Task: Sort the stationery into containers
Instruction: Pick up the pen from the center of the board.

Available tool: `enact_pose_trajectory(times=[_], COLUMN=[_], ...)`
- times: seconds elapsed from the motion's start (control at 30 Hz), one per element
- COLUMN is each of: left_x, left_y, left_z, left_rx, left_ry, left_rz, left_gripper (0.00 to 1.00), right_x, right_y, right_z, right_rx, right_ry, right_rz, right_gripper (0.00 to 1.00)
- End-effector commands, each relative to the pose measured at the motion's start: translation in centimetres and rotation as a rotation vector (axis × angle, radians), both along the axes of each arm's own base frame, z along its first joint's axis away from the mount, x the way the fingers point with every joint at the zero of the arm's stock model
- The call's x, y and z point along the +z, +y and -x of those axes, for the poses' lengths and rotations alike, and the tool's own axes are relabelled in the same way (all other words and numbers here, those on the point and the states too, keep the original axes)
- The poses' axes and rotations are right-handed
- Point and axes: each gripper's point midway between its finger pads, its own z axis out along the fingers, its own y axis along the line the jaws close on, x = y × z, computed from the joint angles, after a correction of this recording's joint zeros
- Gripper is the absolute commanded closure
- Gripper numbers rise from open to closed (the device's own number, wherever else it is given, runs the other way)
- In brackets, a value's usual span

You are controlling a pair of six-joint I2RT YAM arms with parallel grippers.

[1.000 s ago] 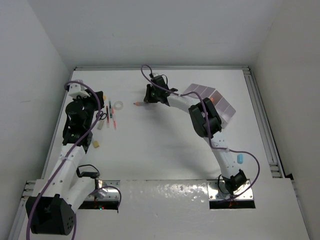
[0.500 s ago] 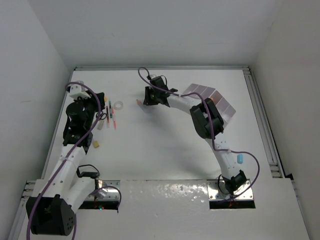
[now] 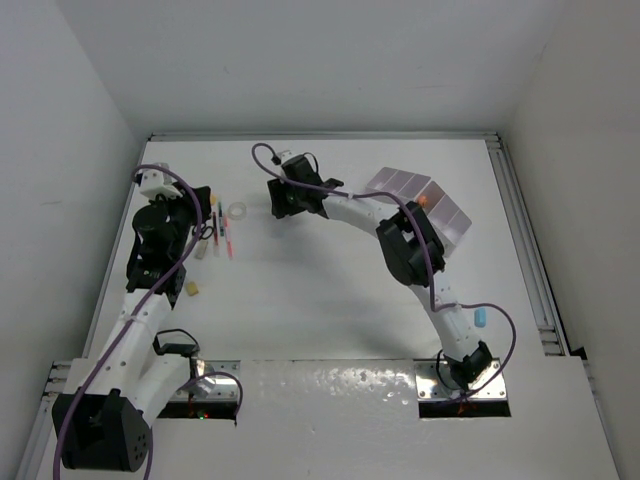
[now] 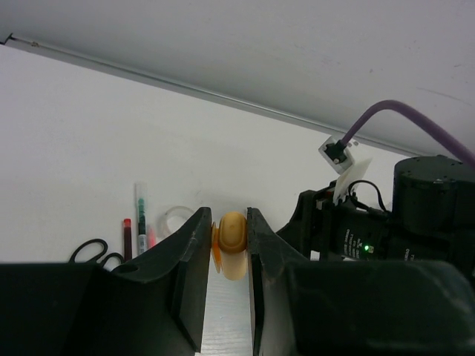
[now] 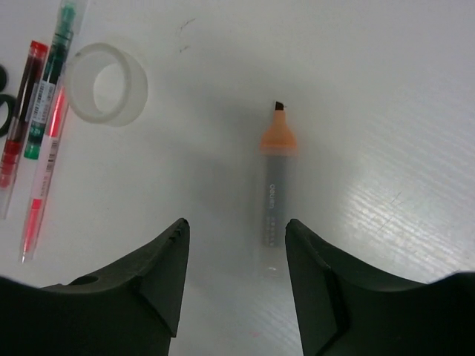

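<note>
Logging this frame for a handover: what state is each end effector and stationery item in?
Left end effector: shut on small orange item.
Right end effector: open, hovering over marker.
Marker: flat on table, tip uncapped.
Tape ring: lying flat, untouched.
Red pen, green pen: lying side by side, capped.

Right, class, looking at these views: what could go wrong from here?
1. The orange-tipped marker lies off-centre between the open right jaws, close to one finger, so closing might nudge or roll it instead of gripping it.
2. The left jaws pinch a small orange piece near their tips; it could slip out.
3. The tape ring and pens lie nearby and could be knocked.
</note>
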Motion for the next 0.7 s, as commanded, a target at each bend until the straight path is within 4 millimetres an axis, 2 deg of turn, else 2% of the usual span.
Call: enact_pose_trajectory(times=[0.0, 0.03, 0.07, 0.13, 0.17, 0.27, 0.43, 0.5, 0.53, 0.63, 0.67], left_x=[1.3, 1.3, 1.3, 1.3, 1.3, 1.4, 1.3, 1.4, 1.5, 1.6, 1.7], left_y=[0.2, 0.2, 0.2, 0.1, 0.1, 0.1, 0.1, 0.0, 0.0, 0.0, -0.1], left_z=[0.1, 0.1, 0.1, 0.1, 0.0, 0.0, -0.1, -0.1, -0.2, -0.3, -0.3], left_rx=[-0.001, -0.001, -0.001, -0.001, -0.001, -0.001, -0.002, -0.005, -0.005, -0.008, -0.010], left_ry=[-0.048, -0.046, -0.049, -0.049, -0.049, -0.052, -0.049, -0.052, -0.055, -0.056, -0.059], left_rz=[0.014, 0.015, 0.015, 0.018, 0.022, 0.022, 0.023, 0.028, 0.029, 0.031, 0.033], left_gripper=[1.00, 1.00, 1.00, 1.00, 1.00, 1.00, 1.00, 1.00, 1.00, 1.00, 1.00], right_x=[0.2, 0.4, -1.1, -1.3, -2.4, -3.7, -4.2, -4.2, -4.3, -4.7, -5.5], right_y=[-0.6, -0.7, -0.8, -0.6, -0.7, -1.5, -1.7, -1.5, -1.6, -2.1, -2.6], right_z=[-0.8, -1.3, -0.8, -1.1, -0.6, -0.1, -0.3, -0.6, -0.5, 0.3, 0.8], right_rx=[-0.057, -0.072, -0.060, -0.056, -0.045, -0.061, -0.088, -0.085, -0.083, -0.073, -0.069], right_ry=[-0.028, -0.039, -0.013, -0.014, 0.000, -0.003, 0.016, 0.014, 0.021, 0.044, 0.061], right_rz=[0.047, 0.059, 0.100, 0.123, 0.157, 0.223, 0.253, 0.255, 0.261, 0.285, 0.301], right_gripper=[0.46, 0.45, 0.45, 0.49, 0.50, 0.51, 0.51, 0.59, 0.73, 0.90, 0.95])
